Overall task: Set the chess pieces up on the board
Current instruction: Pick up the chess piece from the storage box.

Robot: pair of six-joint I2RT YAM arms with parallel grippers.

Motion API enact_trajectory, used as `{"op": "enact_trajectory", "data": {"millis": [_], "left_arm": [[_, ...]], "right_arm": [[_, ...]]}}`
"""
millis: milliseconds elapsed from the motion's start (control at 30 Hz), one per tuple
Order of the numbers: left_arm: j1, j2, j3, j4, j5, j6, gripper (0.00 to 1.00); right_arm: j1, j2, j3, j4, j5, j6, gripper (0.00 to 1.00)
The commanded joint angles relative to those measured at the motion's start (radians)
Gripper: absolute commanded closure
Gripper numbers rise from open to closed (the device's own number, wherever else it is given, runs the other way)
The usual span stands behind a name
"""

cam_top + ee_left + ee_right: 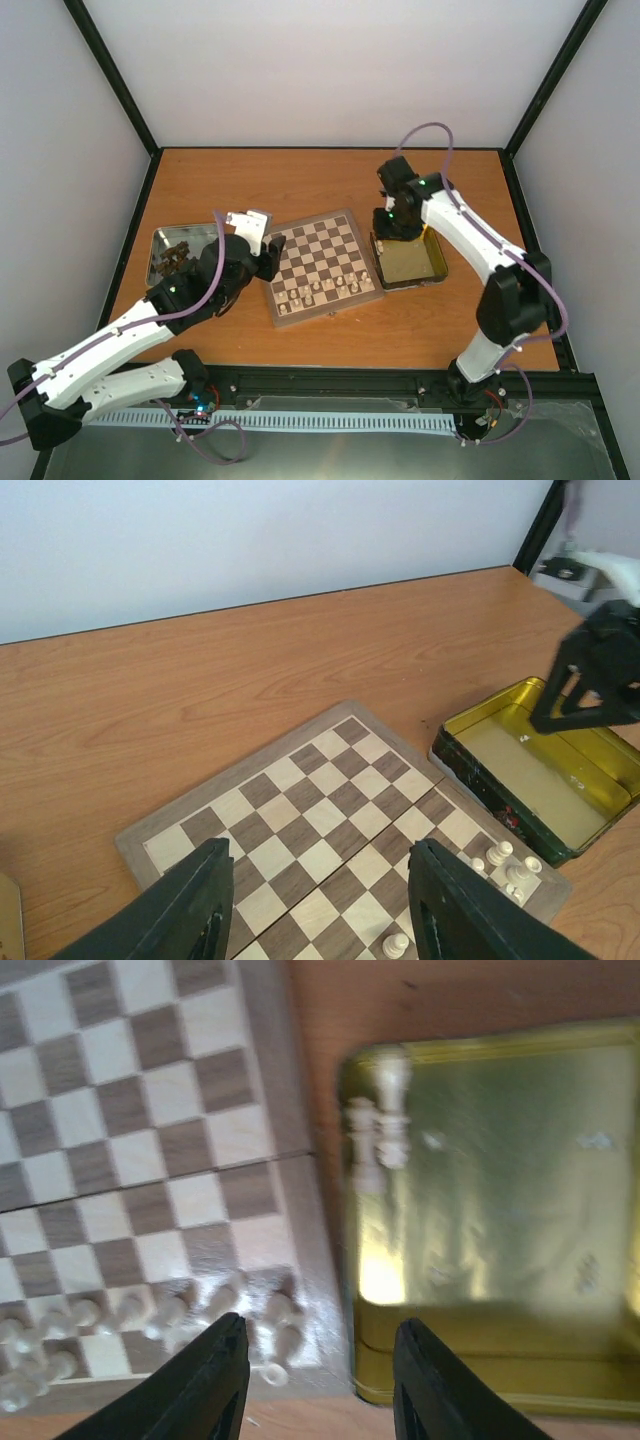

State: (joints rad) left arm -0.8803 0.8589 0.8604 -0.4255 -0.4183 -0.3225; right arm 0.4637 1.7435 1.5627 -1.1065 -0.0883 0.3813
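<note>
The flat square wooden chessboard with dark brown and cream checks and a pale border (322, 262) lay slightly askew near the middle of the orange-brown wooden table (330, 185), between a silver metal tray (160, 240) on its left and a square gold tin (412, 265) just beside its right edge. Tiny cream-white chessmen (318, 291) stood along the board's near rows, spread across the board's width, and the far squares were bare. Small dark brown chessmen (178, 258) lay heaped in the tray. The left gripper (320, 865) hung high over the board's left edge, its two dark fingers spread apart with only checkered squares showing between them and no piece in them. The right gripper (320, 1330) hovered above the tin's left edge, close to the board's right border, its fingers likewise parted and holding nothing. Inside the tin, against its left wall, lay a cream-white piece (388, 1110); the right wrist view was blurred, so it might have been one piece or two lying together.
</note>
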Motion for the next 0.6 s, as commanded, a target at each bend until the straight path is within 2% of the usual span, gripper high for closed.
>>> {"op": "enact_trajectory", "data": {"millis": [0, 133, 333, 567], "left_arm": [[0.006, 0.024, -0.002, 0.038, 0.027, 0.015, 0.49], [0.006, 0.060, 0.011, 0.062, 0.075, 0.014, 0.46], [0.006, 0.139, 0.039, 0.075, 0.114, -0.013, 0.46], [0.006, 0.240, 0.100, 0.080, 0.135, -0.064, 0.46]], "right_arm": [[-0.035, -0.107, -0.207, 0.121, 0.125, 0.093, 0.60], [-0.036, -0.132, -0.314, 0.163, 0.164, 0.091, 0.60], [-0.042, -0.116, -0.394, 0.348, 0.170, 0.061, 0.60], [-0.086, -0.051, -0.486, 0.682, 0.005, 0.072, 0.61]]}}
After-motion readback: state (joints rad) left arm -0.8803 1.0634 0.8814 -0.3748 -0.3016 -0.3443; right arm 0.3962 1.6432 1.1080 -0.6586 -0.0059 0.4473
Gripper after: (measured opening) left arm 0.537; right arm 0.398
